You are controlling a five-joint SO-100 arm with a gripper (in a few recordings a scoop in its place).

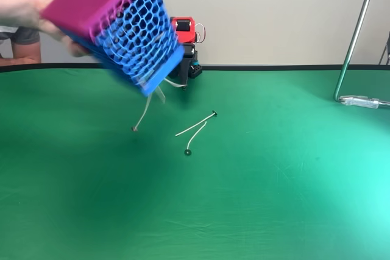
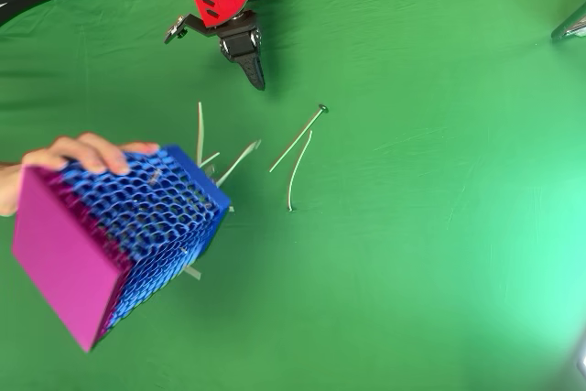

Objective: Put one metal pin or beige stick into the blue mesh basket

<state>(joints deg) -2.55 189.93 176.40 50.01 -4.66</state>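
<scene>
Pins [image 2: 298, 138] are spilling onto the green cloth [image 2: 439, 226] as a person's hand [image 2: 87, 153] is tipping the blue mesh basket [image 2: 151, 222]; nothing placed yet, gripper [image 2: 254, 70] clenched, empty.

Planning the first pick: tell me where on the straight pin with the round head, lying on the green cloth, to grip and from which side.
Grip the straight pin mid-shaft, coming straight down from above with the jaws across its length. It lies flat on the green cloth, too thin to catch sideways. Stay off the head end, where the curved pin lies close.
</scene>
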